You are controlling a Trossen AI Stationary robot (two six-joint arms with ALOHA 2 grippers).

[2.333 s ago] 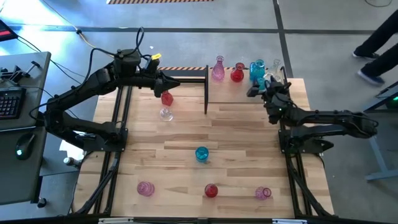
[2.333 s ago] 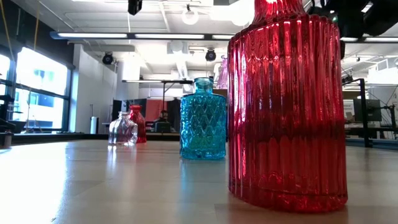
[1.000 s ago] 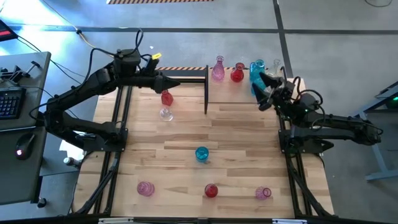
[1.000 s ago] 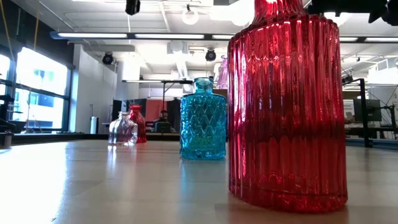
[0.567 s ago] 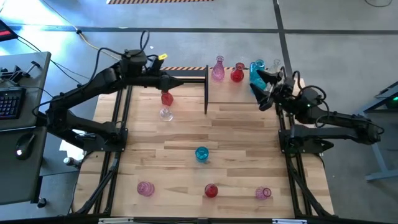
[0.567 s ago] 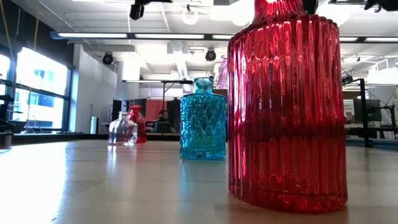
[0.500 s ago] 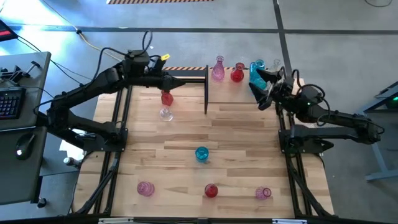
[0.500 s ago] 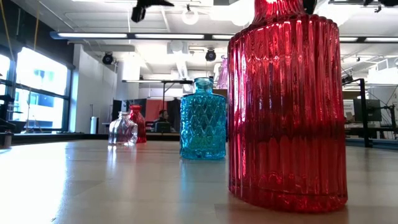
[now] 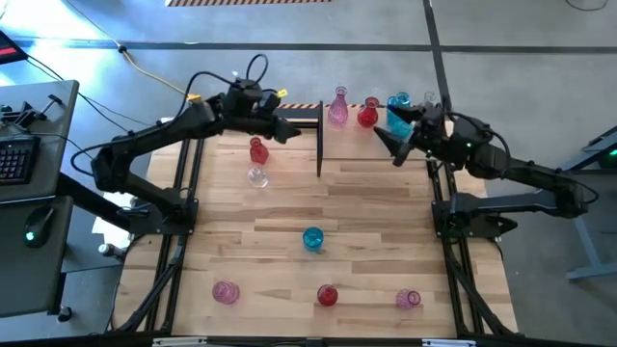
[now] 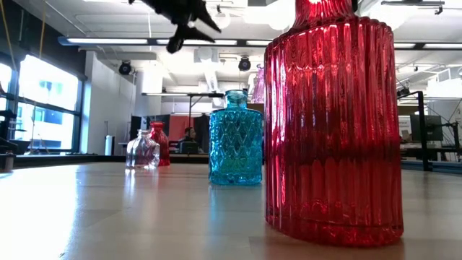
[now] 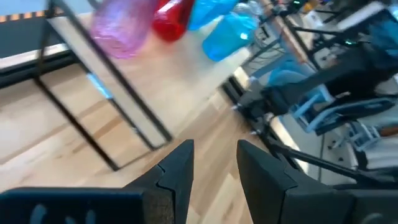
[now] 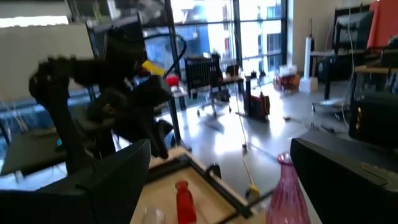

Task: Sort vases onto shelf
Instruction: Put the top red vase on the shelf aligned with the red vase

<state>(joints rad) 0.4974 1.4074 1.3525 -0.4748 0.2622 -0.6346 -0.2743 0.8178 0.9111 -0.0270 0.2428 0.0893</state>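
Note:
Several small glass vases stand in a row at the back of the pale shelf (image 9: 376, 152): pink (image 9: 337, 108), red (image 9: 367, 115), blue (image 9: 398, 108) and clear (image 9: 429, 100). On the tabletop stand a red vase (image 9: 258, 151), a clear one (image 9: 256, 176), a blue one (image 9: 312, 238) and, near the front edge, pink (image 9: 225, 291), red (image 9: 328, 295) and pink (image 9: 409, 299). My left gripper (image 9: 292, 130) hovers open beside the shelf's black end bar (image 9: 319, 145), nothing between its fingers (image 11: 214, 165). My right gripper (image 9: 388, 143) hangs wide open and empty over the shelf (image 12: 217, 180).
The black bar frame (image 11: 102, 93) rises upright at the shelf's left end, between my left gripper and the shelf vases. In the low view the near red vase (image 10: 332, 123) fills the right half, with the blue one (image 10: 235, 139) behind it. Bare planks lie mid-table (image 9: 386, 231).
My left gripper has gone toward the table's right edge and down, up to the shelf's end bar, tipping slightly downward. My right gripper has risen and tipped up until it points level toward the table's left. Neither has opened or shut. No vase has moved.

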